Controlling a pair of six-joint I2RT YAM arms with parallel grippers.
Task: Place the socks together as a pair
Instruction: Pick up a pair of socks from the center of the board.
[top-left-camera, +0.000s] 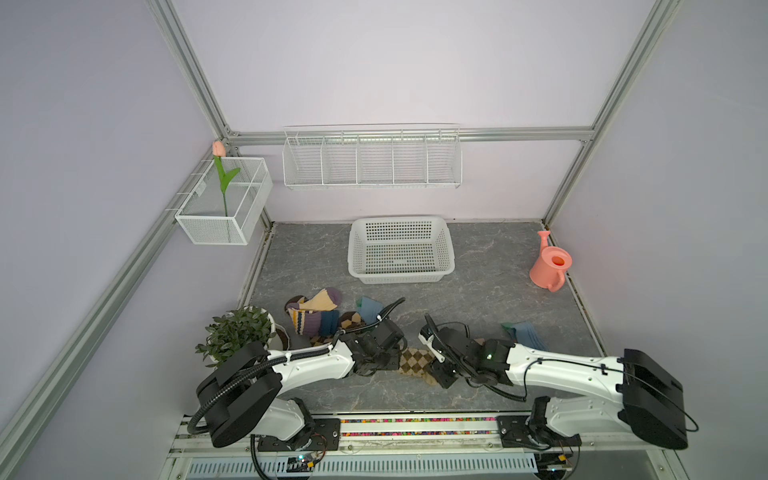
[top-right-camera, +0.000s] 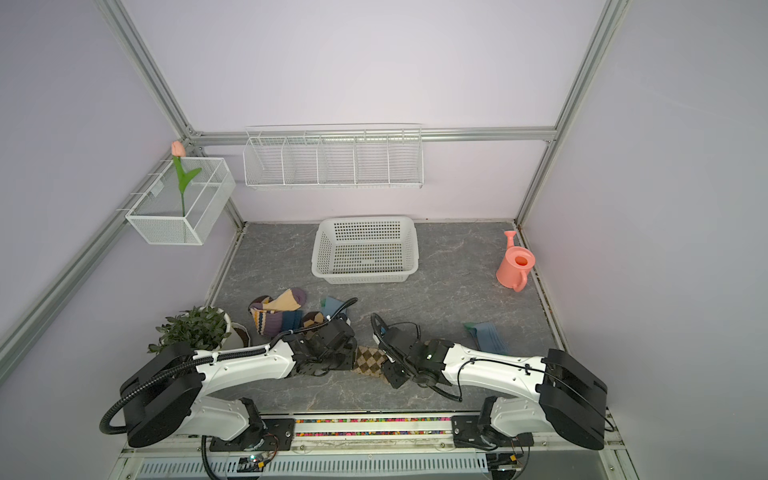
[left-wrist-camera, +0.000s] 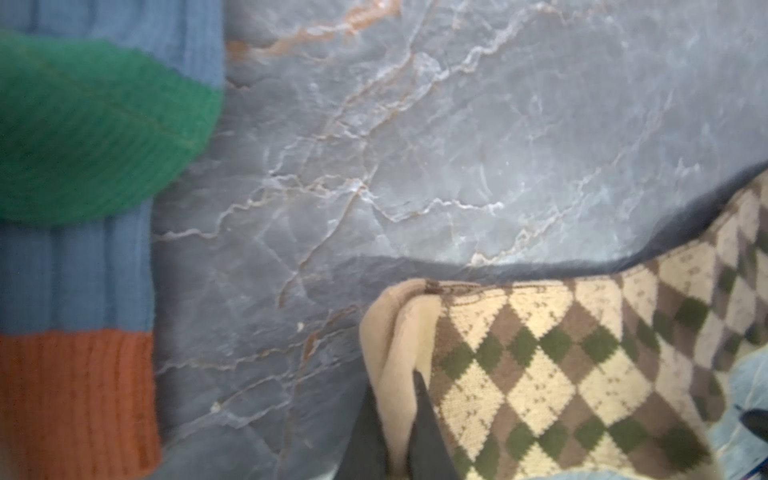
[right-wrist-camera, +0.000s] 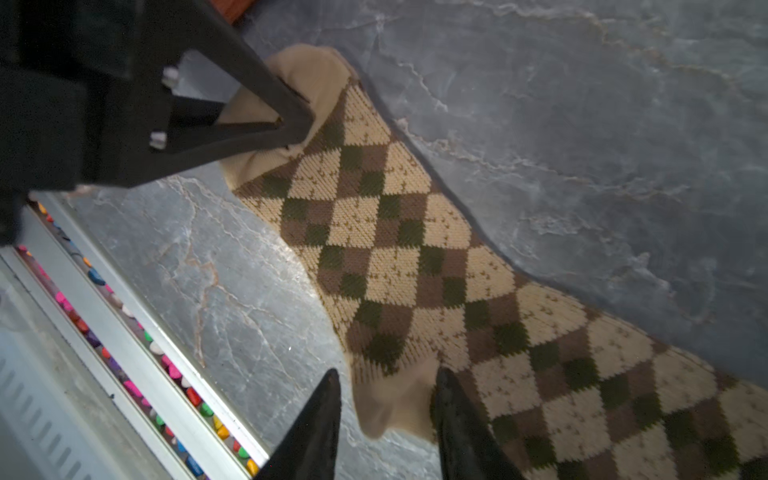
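**Both arms at the tan argyle sock (top-left-camera: 417, 361)**

The tan argyle sock lies flat on the grey marbled table (top-left-camera: 478, 299), near the front edge and between the two arms. The left gripper (right-wrist-camera: 293, 124) is clamped tight on the plain tan toe, its fingertips pressed together through the cloth (the right wrist view shows this best). The right gripper (right-wrist-camera: 388, 415) stands partly spread astride the plain tan heel; one finger lies over the argyle, the other over bare table just beside the cloth, so it holds nothing.

Behind the left arm sits a heap of socks (top-left-camera: 316, 318), striped in cream, purple and navy, with a darker argyle among them. A blue-grey sock (top-left-camera: 525, 336) lies alone behind the right arm, well apart from the heap. In the left wrist view a blue sock (left-wrist-camera: 83, 270) with a green patch and an orange cuff lies near the pinched toe but apart from it.

A white basket (top-left-camera: 401, 277) stands at the back centre of the table; a pink watering can (top-left-camera: 550, 266) stands at the back right; a potted plant (top-left-camera: 237, 332) stands at the front left, just beside the heap.
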